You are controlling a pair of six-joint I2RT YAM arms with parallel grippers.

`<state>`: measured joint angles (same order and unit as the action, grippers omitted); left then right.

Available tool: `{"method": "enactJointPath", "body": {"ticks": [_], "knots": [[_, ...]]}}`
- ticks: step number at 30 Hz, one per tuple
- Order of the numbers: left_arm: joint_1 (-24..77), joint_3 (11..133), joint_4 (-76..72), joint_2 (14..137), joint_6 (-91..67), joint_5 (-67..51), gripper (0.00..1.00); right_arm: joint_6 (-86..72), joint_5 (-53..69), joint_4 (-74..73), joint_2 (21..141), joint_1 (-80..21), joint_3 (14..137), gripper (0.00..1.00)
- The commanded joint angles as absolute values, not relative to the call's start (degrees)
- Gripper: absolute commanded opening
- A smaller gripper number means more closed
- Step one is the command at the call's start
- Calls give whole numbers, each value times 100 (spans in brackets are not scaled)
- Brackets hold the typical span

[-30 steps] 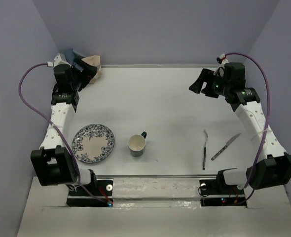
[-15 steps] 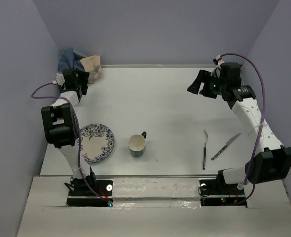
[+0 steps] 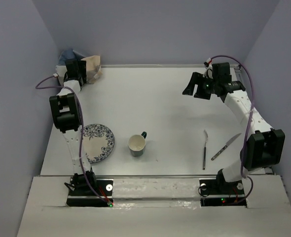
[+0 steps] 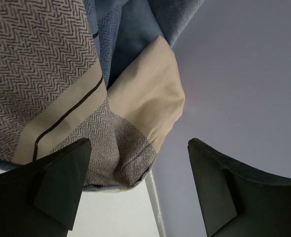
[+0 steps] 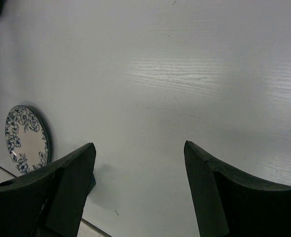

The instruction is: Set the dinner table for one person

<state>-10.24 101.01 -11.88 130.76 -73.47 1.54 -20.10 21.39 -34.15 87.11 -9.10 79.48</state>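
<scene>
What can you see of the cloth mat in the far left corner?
The cloth mat is woven fabric with blue and beige panels, grey herringbone patterning and a thin dark stripe. It lies crumpled in a heap at the far left corner of the dinner table. The left gripper hangs open just before it; whether it touches the fabric is unclear.

Overhead and right-wrist cameras both face the dinner table (image 3: 155,103).

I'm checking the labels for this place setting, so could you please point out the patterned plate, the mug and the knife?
patterned plate (image 3: 98,142), top external view, its pale centre.
mug (image 3: 136,144), top external view, its open inside.
knife (image 3: 226,146), top external view, where blade meets handle.
</scene>
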Motion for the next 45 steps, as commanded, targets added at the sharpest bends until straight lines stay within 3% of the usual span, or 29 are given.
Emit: {"method": "enactJointPath", "body": {"ticks": [1,13,25,27,28,29,30,31,32,37,40,41,45], "knots": [[-1020,10661,-678,13280,-7427,220,90,-1977,2329,-3296,8929,-958,8498,78],[-862,9290,-756,12428,-7550,571,87,-2039,2408,-3296,9395,-1011,8859,78],[-747,9887,-493,13016,-7664,598,80,-1960,2356,-3305,9203,-1011,8613,77],[-730,9975,-483,13096,-7717,624,66,-1951,2312,-3313,9185,-1011,8631,77],[-721,10019,-483,13113,-7717,650,53,-1942,2277,-3313,9176,-1011,8674,77],[-721,10089,-492,13157,-7656,659,25,-1942,2268,-3322,9176,-1011,8692,77],[-721,10186,-492,13175,-7551,659,16,-1942,2268,-3322,9176,-1011,8718,76],[-712,10439,-466,13192,-7428,659,0,-1942,2250,-3314,9193,-1011,8780,76],[-695,10589,-422,13201,-7148,703,0,-1942,2259,-3313,9237,-1011,8815,76],[-686,10943,-9,13131,-6987,782,0,-1934,2320,-3314,9360,-1011,9114,76],[-686,10145,-359,12851,-7180,528,38,-1898,2320,-3322,9325,-1011,9176,77],[-703,9855,-578,12676,-7224,336,60,-1890,2303,-3322,9299,-1011,9167,77],[-826,8773,-1186,12262,-7401,158,86,-1898,2338,-3305,9185,-1011,9018,77]]}}
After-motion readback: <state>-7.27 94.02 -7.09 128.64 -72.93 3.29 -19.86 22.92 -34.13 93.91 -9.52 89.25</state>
